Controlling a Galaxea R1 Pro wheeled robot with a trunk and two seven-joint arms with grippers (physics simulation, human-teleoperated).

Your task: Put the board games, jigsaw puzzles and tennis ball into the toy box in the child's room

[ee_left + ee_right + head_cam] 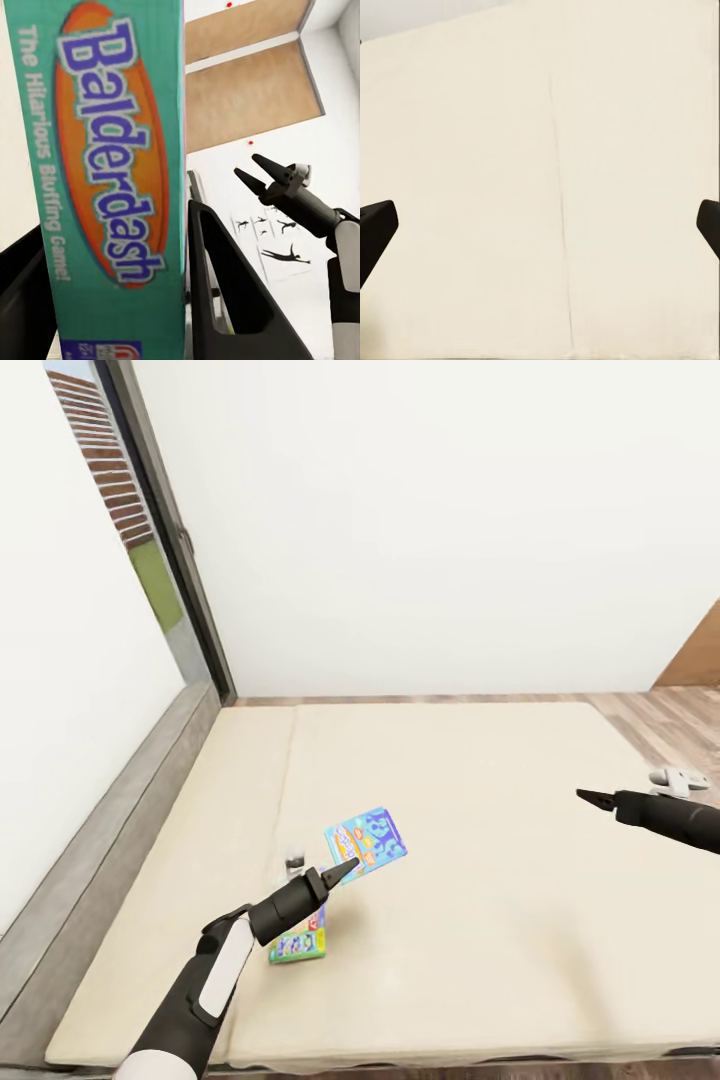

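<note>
My left gripper [340, 873] is shut on a blue cartoon board game [367, 840], which it holds tilted just above the bed [480, 920]. In the left wrist view the game's teal side, printed "Balderdash" [112, 187], stands clamped between the two dark fingers [225, 285]. A second board game [298, 944] with a green edge lies flat on the beige mattress, partly under my left wrist. My right gripper [597, 798] hovers open over the bed's right part, and its fingertips [375, 225] show wide apart above bare mattress. The toy box and the table are out of view.
A white wall runs behind the bed, and a dark-framed window [150, 560] stands at the left. The grey bed frame [110, 830] runs along the left side. Wood floor [670, 730] lies at the right.
</note>
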